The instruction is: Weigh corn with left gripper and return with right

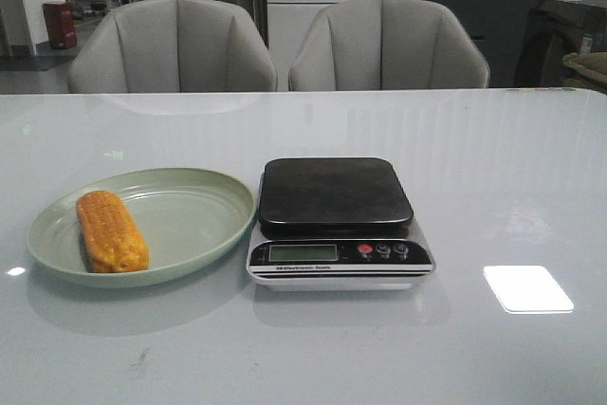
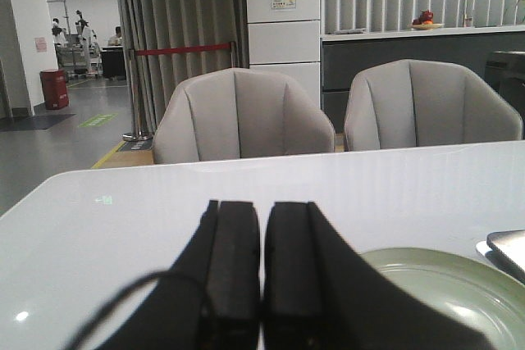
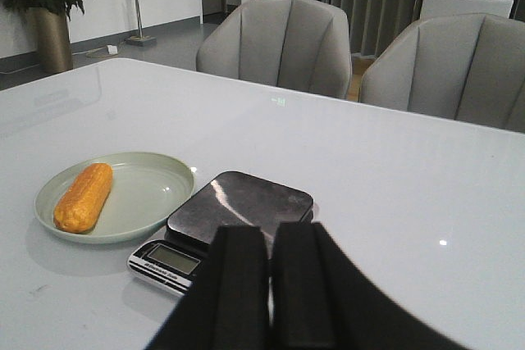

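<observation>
The ridged orange corn (image 1: 112,232) lies on a smooth oval green plate (image 1: 199,225) beside the flat scale (image 1: 337,222), both matte black claws, left (image 2: 262,284) and right (image 3: 271,293), pressed closed and empty.

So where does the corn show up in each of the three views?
Front view: corn lies on the left part of the green plate, left of the scale.
Left wrist view: not in it; only part of the plate shows beyond the shut left hand.
Right wrist view: corn on the plate's far side from the scale.
Shared landmark: the plate.
</observation>
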Robot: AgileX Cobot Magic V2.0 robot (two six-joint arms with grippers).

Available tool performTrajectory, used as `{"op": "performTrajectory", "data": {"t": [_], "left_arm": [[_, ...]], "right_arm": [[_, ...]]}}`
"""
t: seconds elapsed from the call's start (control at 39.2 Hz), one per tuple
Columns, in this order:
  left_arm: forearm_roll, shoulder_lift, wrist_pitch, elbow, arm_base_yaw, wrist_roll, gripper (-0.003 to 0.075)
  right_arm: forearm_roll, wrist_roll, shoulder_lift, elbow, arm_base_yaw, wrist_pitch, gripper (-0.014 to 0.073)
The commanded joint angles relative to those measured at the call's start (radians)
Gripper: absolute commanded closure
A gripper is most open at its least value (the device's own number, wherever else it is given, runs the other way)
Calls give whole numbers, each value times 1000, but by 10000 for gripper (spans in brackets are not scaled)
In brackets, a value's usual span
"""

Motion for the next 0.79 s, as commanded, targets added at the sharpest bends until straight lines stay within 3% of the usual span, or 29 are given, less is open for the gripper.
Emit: {"op": "performTrajectory", "data": {"t": [0.0, 0.56, 0.76], "left_arm": [[-10, -20, -78, 32, -5, -10, 598], [-10, -20, -78, 32, -5, -10, 598], [-10, -20, -78, 32, -5, -10, 598]], "right_arm": [[6, -9, 10, -26, 3, -82, 410], [-38, -9, 10, -1, -6, -99, 410], [-91, 7, 8, 59, -156, -237, 410]]}}
